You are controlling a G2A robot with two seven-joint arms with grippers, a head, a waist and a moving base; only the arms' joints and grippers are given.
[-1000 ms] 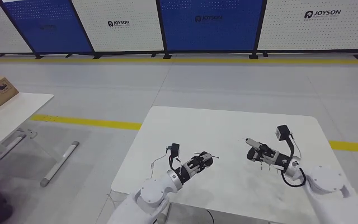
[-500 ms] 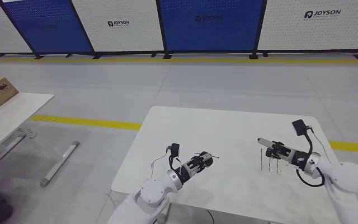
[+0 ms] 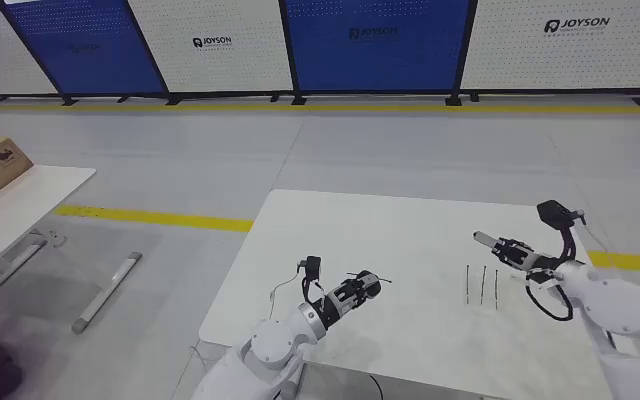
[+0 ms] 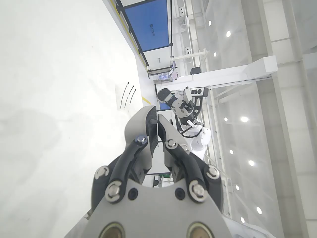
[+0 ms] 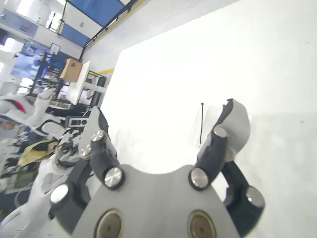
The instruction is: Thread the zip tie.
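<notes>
My left gripper (image 3: 371,285) hovers over the near left part of the white table (image 3: 400,215), shut on a thin black zip tie (image 3: 369,277) that sticks out on both sides. In the left wrist view the zip tie (image 4: 157,124) shows as a dark strip pinched between the pads. Three more zip ties (image 3: 482,284) lie side by side on the table at the right, also seen as zip ties (image 4: 127,95) from the left wrist. My right gripper (image 3: 487,242) is open above the table, just beyond them; one zip tie (image 5: 201,122) lies near its finger (image 5: 234,115).
The table's right edge (image 3: 572,260) runs close to the right arm. A second white table (image 3: 40,195) stands off to the left across the floor. Blue and white panels (image 3: 375,45) line the back of the room.
The right arm has drawn back to the right and slightly farther away, uncovering the three loose zip ties. The left arm has held still with its zip tie.
</notes>
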